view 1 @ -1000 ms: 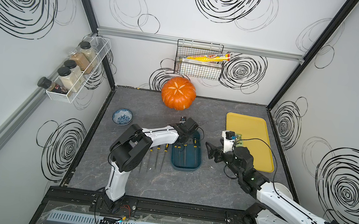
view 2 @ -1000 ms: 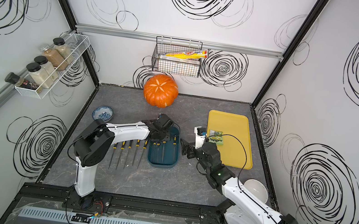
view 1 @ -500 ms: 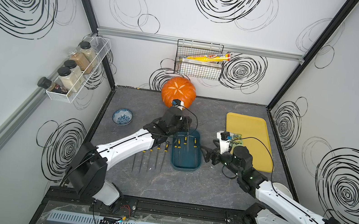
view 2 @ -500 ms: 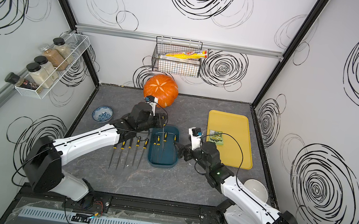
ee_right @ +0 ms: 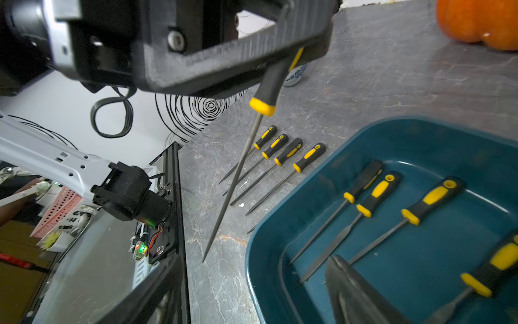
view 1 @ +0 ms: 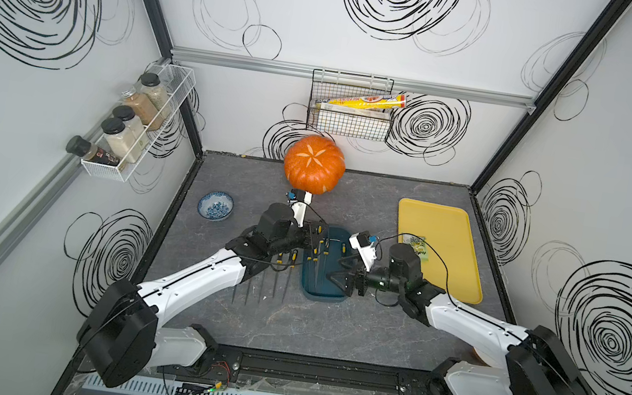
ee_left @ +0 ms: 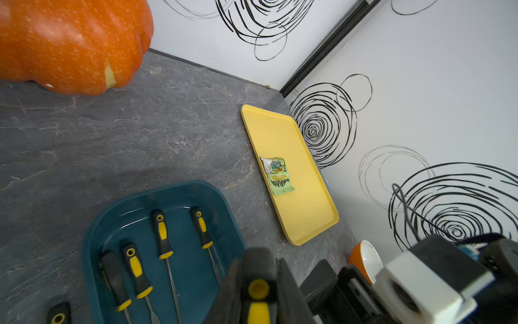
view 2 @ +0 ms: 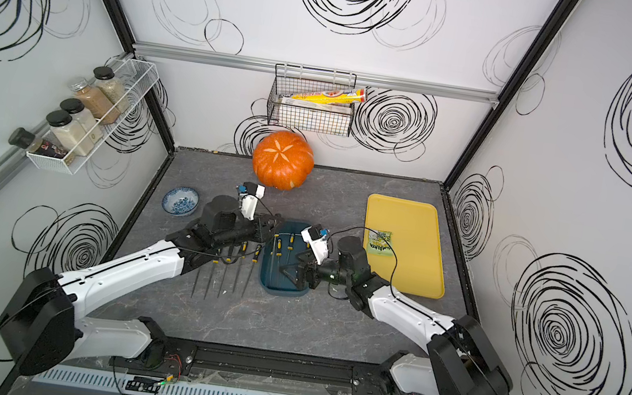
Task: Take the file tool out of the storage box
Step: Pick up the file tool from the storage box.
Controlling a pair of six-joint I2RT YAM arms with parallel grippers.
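Gripping the file tool (ee_right: 262, 106) by its handle in our left gripper (ee_right: 297, 53), we hold it in the air, tip down, just beside the teal storage box (ee_right: 406, 140) where four other files (ee_right: 372, 193) lie, a row of files (ee_right: 280, 151) resting on the tabletop (ee_right: 378, 70), our right gripper (view 1: 335, 269) spread-jawed over the box.

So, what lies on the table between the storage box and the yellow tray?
Only bare table, shown in the left wrist view, separates the storage box from the yellow tray; in both top views the right arm crosses above.
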